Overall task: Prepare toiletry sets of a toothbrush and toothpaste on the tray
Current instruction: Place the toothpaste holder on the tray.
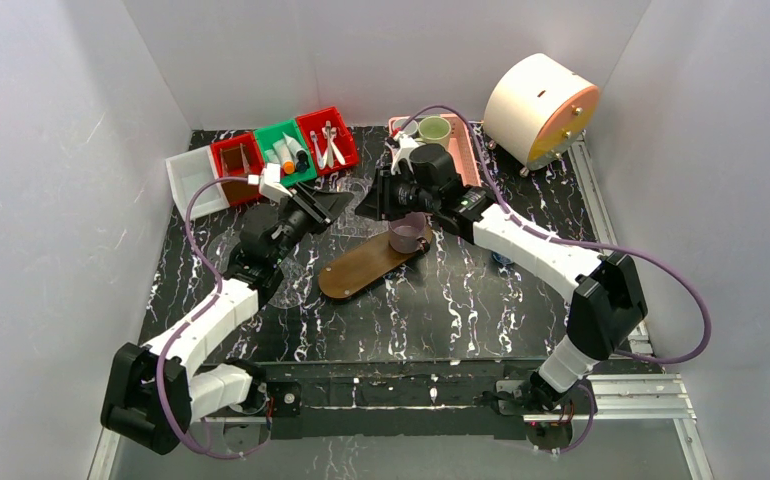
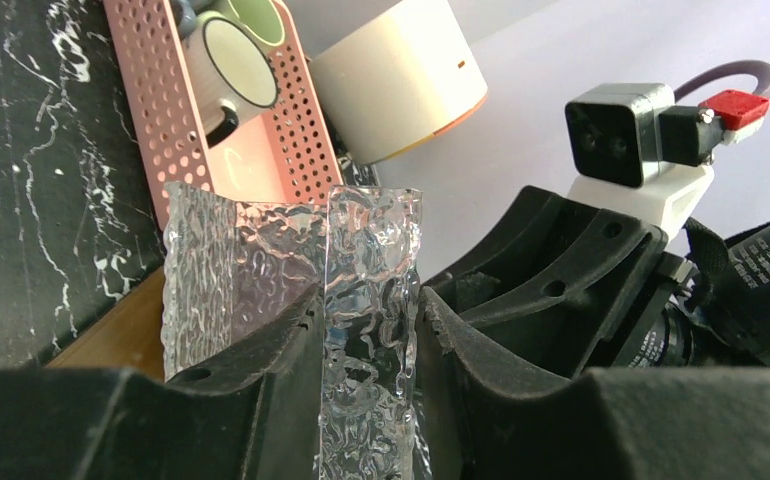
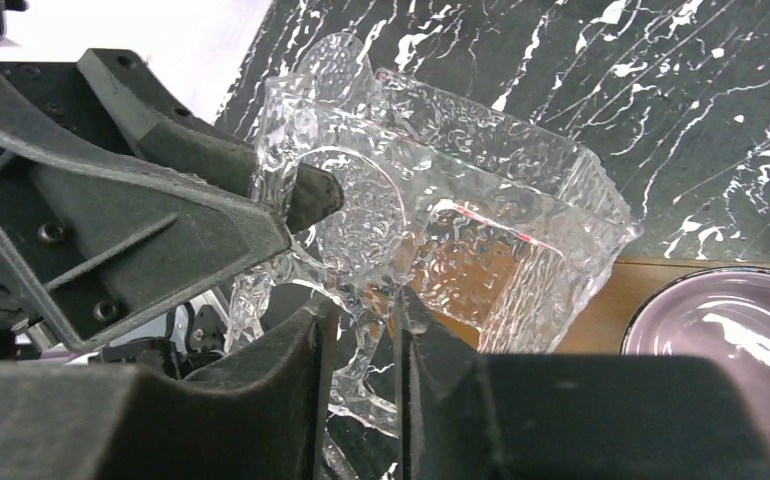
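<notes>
My left gripper (image 2: 371,312) pinches one edge of a stiff clear plastic holder (image 2: 373,250), the rippled wall standing upright between my two narrow-set fingers. My right gripper (image 3: 366,322) meets it from the other side, its fingers drawn close together with another part of the same holder caught between them, so the holder is held between my two hands. Both hands sit nose to nose above the far end of the tray (image 1: 361,270), which lies slantwise in the middle of the black marbled table (image 1: 441,310). A purple mug (image 1: 407,236) stands on that far end of the tray, just beside and below the holder. Farther off to the right lies the pink basket (image 1: 467,155) with a green mug (image 1: 434,130) in it. At the far left a green bin (image 1: 283,148) holds small tubes, and the red bin (image 1: 327,140) beside it holds toothbrushes.
</notes>
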